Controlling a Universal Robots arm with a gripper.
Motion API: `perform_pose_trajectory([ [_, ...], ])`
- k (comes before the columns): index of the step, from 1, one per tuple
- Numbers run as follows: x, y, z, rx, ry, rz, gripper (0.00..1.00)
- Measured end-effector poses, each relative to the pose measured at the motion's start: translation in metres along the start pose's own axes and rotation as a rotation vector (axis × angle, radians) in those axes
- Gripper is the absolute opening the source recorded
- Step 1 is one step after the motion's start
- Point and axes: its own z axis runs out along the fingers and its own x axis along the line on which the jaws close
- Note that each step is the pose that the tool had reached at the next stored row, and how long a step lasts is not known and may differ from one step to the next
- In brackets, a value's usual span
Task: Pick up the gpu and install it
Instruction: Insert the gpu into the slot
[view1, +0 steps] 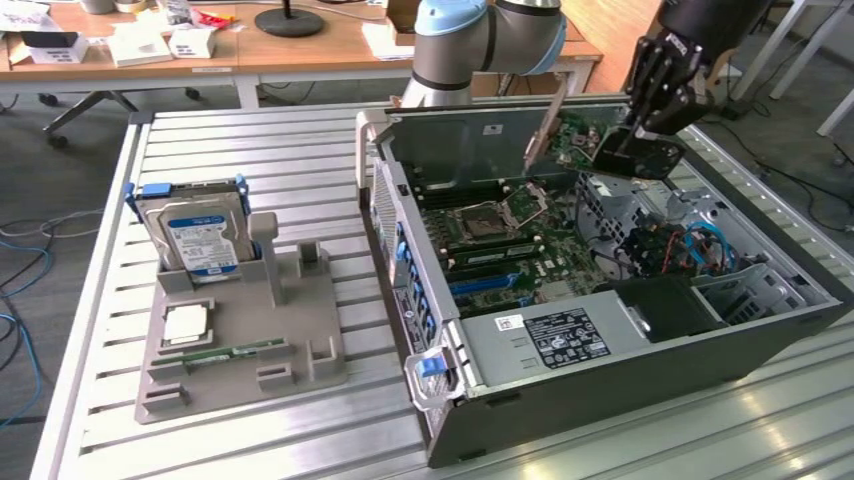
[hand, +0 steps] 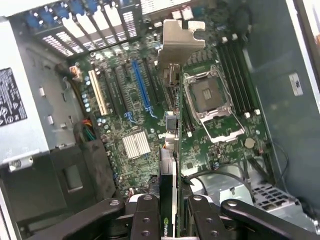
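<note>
— Where's the gpu (view1: 627, 155)?
— Gripped tight in my hand (view1: 657, 125), edge-on, up in the air over the open computer case (view1: 747, 340).
— What's below?
— The motherboard (hand: 117, 125). The card's silver bracket (hand: 180, 40) points toward the slot covers, and the blue slot (hand: 141, 85) lies just beside its line.
— And the case?
— Toward the tabletop's (view1: 267, 150) edge on the exterior view's right.

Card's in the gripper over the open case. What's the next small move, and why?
Probably a small sideways shift before lowering. The gripper holds the gpu above the motherboard, and in the wrist view the card's edge runs beside the long blue slot, on the CPU socket side, seemingly not over it.
</note>
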Motion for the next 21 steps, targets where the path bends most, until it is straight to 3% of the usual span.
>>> perform_pose_trajectory([
  [7,0.0,-0.0001,0.0022,0.0,0.0075,-0.125,0.26],
  [11,0.0,-0.0001,0.0023,-0.0001,0.0081,-0.134,0.26],
  [12,0.0,0.0,0.0026,0.0024,0.0074,-0.134,0.26],
  [15,0.0004,0.0011,0.0035,0.0295,0.0012,-0.139,0.26],
  [16,0.0007,0.0019,0.0036,0.0343,0.0003,-0.14,0.26],
  [19,0.0012,0.0037,0.0038,0.0358,0.0015,-0.14,0.26],
  [21,0.0017,0.0051,0.0039,0.0461,-0.0007,-0.142,0.26],
])
